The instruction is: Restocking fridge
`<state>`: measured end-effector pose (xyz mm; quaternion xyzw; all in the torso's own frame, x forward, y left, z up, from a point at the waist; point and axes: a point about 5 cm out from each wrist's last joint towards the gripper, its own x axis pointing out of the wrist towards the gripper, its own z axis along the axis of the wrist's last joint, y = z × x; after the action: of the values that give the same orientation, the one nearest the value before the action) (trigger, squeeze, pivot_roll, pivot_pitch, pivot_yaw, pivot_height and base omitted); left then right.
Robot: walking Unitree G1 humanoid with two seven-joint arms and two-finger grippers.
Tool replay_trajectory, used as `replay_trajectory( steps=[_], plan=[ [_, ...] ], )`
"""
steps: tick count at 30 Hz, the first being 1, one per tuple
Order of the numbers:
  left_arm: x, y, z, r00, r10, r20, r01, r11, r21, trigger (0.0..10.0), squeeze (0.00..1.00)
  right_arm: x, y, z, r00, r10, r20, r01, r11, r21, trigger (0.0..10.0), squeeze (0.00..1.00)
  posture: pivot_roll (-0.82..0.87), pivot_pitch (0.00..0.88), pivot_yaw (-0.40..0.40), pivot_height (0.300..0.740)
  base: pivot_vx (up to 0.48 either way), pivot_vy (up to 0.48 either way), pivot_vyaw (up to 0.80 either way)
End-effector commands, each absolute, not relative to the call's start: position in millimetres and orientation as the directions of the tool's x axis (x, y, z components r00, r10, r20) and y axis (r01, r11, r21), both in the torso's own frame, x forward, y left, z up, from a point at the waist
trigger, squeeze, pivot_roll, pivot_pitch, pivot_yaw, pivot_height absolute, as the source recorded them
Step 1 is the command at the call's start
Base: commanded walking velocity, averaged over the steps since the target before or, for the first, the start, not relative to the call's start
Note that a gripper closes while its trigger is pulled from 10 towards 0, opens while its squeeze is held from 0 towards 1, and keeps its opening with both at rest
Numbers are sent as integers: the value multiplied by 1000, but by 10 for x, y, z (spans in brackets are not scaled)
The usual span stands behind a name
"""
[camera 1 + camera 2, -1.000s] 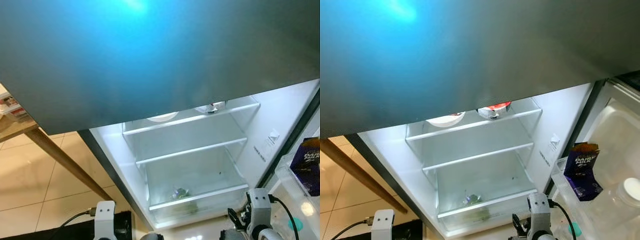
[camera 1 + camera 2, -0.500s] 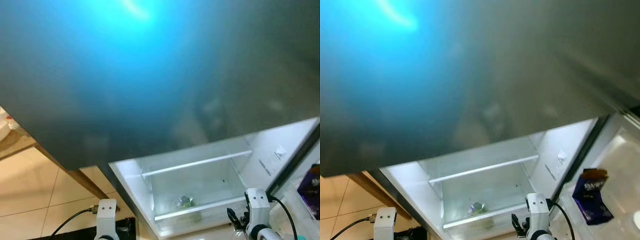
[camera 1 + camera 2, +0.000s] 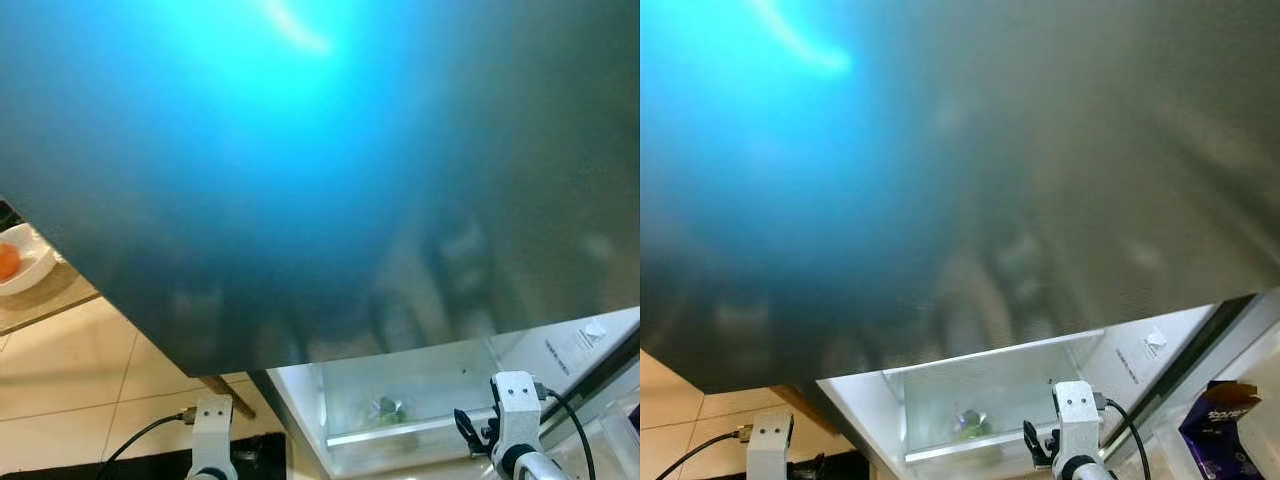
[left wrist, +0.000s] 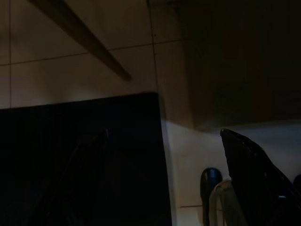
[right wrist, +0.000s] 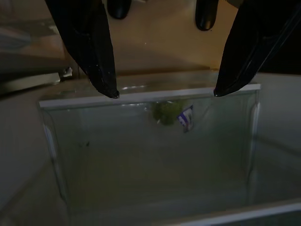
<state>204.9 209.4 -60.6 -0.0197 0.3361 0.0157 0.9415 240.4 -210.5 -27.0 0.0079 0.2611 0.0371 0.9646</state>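
Fridge door (image 3: 320, 170) now hiding upper shelves.

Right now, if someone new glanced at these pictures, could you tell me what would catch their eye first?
The big grey fridge door with a bright blue glare fills the upper part of the head views. Below it sits the lit clear crisper drawer, holding a small green item with a blue-and-white label. The right gripper is open just before the drawer's front edge.

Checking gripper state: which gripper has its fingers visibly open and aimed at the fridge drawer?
The right gripper: fingers spread before the clear fridge drawer holding a green item. The left gripper's view is too dark.
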Motion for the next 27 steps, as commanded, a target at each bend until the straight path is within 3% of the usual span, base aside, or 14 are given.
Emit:
replay_trajectory(
  steps=[1,11,27],
  plan=[
    [1978,2195,-630,757,37,-652,-46,999,3,10000,0,2323,-2097,-338,849,69,-524,-52,997,48,10000,0,-65,102,99,676,0,0,0],
    [1982,2198,-630,755,32,-656,-35,999,8,10000,0,2320,-2115,-306,873,73,-482,-26,994,103,10000,0,-65,98,101,676,0,0,0],
    [2014,2160,-622,759,19,-651,-18,1000,8,10000,0,2315,-2106,-319,864,71,-499,-40,997,73,10000,0,-68,97,104,740,0,0,0]
  ],
)
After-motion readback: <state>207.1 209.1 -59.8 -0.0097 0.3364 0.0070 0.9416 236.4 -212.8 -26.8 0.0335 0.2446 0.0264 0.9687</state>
